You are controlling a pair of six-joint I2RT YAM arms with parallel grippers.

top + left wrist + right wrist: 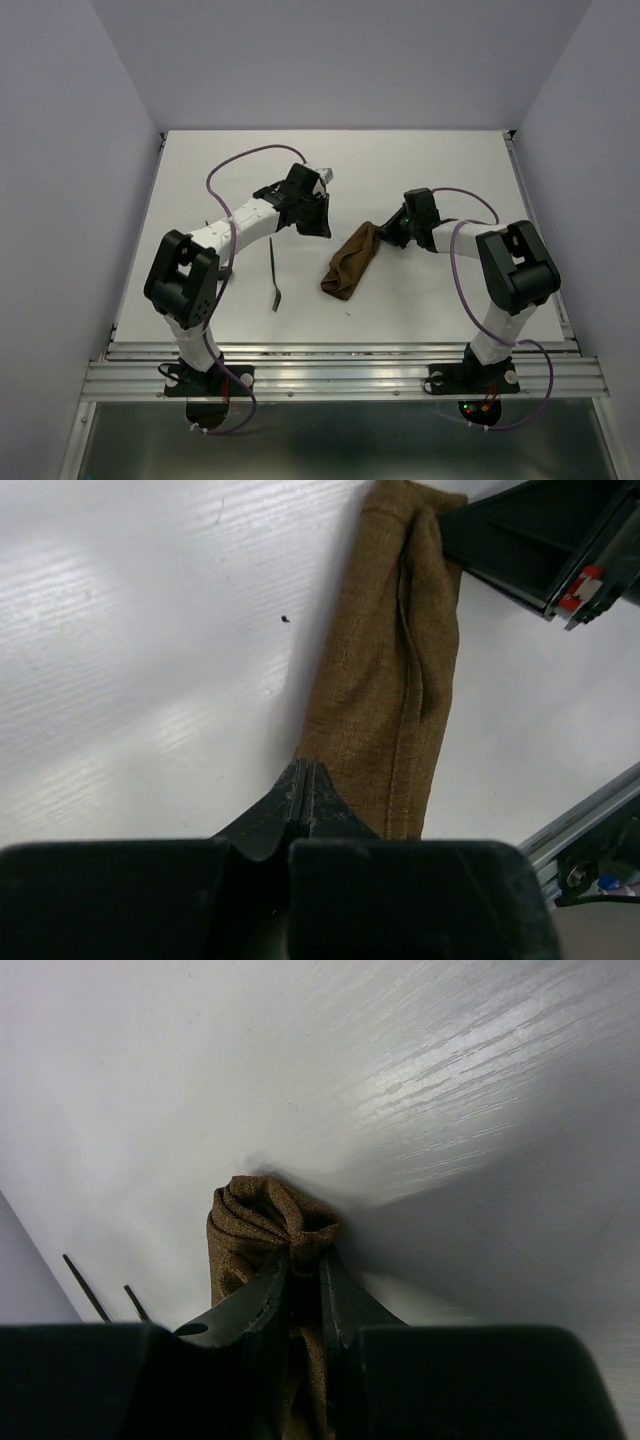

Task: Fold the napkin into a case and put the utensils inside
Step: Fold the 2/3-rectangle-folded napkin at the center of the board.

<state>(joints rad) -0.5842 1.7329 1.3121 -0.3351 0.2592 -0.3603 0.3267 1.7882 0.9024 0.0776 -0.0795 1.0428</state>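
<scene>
the right gripper (pixel 303 1260) clamps one end of the folded case (pixel 350 262) mid-table, probably to steady it. the left gripper (pixel 303 772), jaws together and empty, hangs nearby. a utensil (pixel 273 278) waits alongside.

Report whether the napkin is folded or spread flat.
Folded: the napkin lies as a narrow strip with layered edges, one end bunched in the right gripper.
</scene>
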